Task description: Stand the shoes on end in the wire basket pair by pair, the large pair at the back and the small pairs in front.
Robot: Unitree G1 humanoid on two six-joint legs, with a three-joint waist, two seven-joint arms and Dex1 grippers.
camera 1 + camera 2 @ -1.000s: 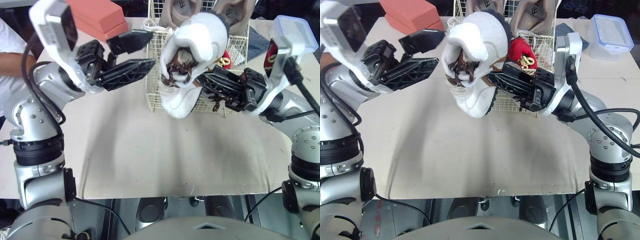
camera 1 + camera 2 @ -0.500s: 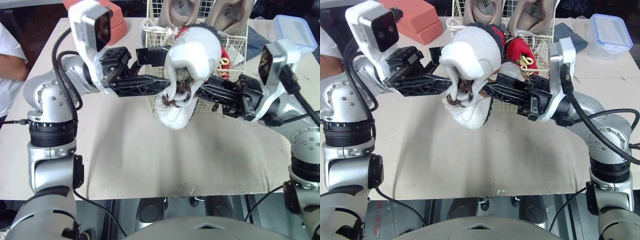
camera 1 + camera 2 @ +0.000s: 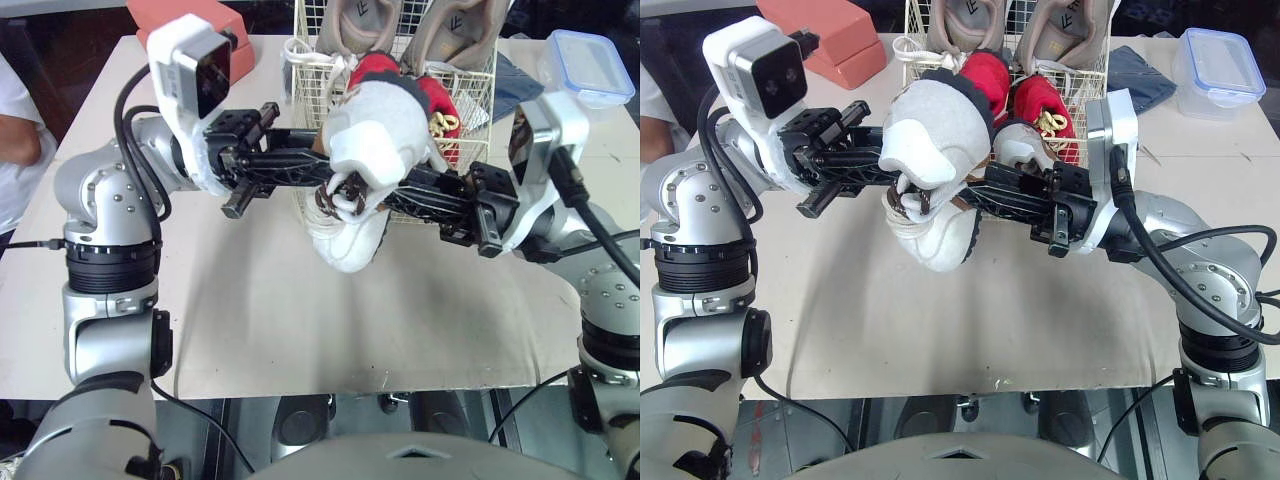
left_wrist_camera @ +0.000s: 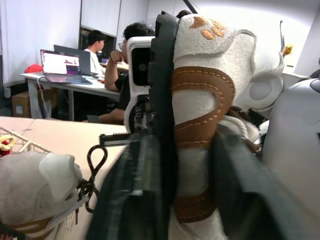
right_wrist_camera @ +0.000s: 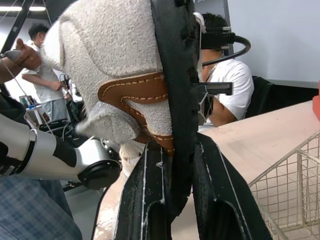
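Progress: white shoe (image 3: 940, 150) in the air, prob. last to go in.
Wire basket (image 3: 312, 100): large pair (image 3: 365, 20) at back, on end; red pair (image 3: 985, 75) in front, w/ what looks like the white mate (image 3: 1020, 140). My left pincer (image 3: 895, 170) & right pincer (image 3: 975, 190) both clamped on the white shoe, just before the basket's front wall, above desk (image 3: 250, 300). Open desk below; remaining front slot looks tight, rim to clear.

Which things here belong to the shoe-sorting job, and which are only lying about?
For the job: white shoes, red pair, beige pair, wire basket.
Lying about: coral box, lidded plastic container, blue cloth.
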